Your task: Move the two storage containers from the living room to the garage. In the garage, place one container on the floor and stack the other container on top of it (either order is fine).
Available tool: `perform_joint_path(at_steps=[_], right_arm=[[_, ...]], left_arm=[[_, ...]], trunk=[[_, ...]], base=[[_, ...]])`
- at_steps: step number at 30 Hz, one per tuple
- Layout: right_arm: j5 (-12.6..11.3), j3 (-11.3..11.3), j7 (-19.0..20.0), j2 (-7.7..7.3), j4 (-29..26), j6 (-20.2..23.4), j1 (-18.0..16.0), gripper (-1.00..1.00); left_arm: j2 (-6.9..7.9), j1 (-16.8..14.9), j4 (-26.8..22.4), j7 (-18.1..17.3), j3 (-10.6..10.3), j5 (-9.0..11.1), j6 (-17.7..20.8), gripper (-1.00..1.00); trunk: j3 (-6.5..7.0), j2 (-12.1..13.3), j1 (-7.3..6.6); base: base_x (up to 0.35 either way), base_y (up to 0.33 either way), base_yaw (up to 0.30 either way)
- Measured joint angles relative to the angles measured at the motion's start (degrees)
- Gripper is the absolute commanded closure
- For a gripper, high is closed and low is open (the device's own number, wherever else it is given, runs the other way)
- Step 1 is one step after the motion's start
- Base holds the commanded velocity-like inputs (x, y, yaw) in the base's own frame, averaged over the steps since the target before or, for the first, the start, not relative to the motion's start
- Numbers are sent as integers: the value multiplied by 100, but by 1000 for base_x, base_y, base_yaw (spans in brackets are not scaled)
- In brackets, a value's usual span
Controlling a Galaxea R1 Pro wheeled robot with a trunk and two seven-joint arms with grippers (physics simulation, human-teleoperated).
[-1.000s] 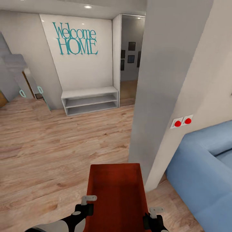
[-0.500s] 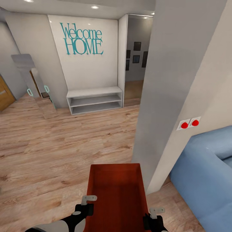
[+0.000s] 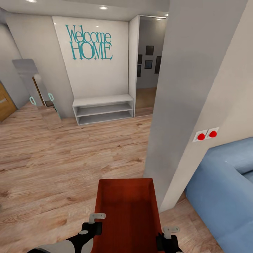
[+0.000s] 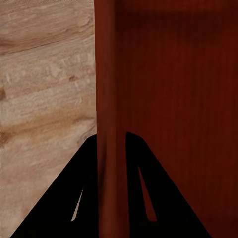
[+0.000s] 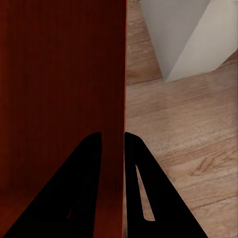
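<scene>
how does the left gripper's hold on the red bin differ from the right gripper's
The left gripper clamps the storage container by its left wall, with bare wood floor beyond it; the right gripper clamps the right wall, with a wall corner close beyond. In the head view the left gripper sits slightly further forward along the bin. Both straddle a wall, one finger inside and one outside.

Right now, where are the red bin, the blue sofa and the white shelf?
red bin [image 3: 126, 207], head view, ribbed bottom
blue sofa [image 3: 221, 196], head view, side of the arm
white shelf [image 3: 103, 100], head view, top board
</scene>
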Motion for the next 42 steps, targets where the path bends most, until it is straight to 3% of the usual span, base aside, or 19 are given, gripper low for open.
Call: perform_joint_path(at_steps=[9,42], right_arm=[[-8,19,-23,4,0,1,-1,100],[-15,33,-28,-6,-9,14,-1,100]], left_arm=[[4,1,-2,-5,0,0,-1,100],[-6,0,0,11,4,-4,-1,100]], trunk=[[0,0,0],[0,0,0]], base=[[0,0,53],[0,0,251]])
